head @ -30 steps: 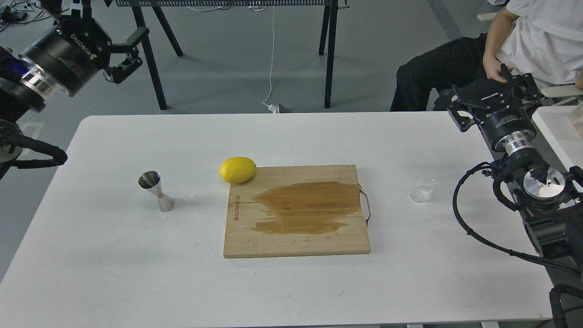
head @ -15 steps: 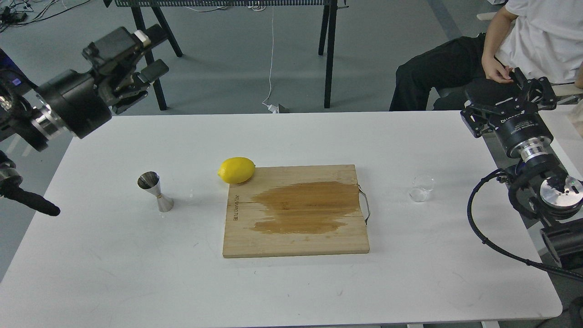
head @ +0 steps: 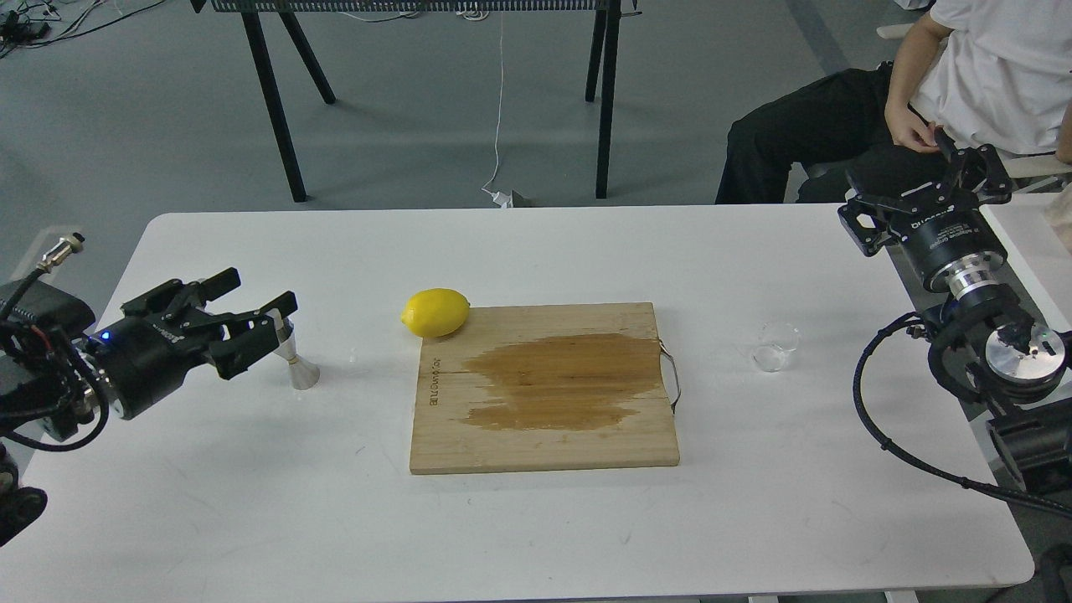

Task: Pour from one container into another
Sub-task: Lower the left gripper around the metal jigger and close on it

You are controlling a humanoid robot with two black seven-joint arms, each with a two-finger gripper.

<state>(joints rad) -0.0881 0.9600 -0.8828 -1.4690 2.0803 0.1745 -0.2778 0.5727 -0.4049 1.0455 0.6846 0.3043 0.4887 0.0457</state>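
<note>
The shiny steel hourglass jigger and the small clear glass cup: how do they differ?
The shiny steel hourglass jigger is opaque metal with a narrow waist; the small clear glass cup is see-through, short and round. The jigger stands left of the wooden cutting board, partly hidden by the left gripper; the cup sits right, untouched. Both rest on the white table.
</note>
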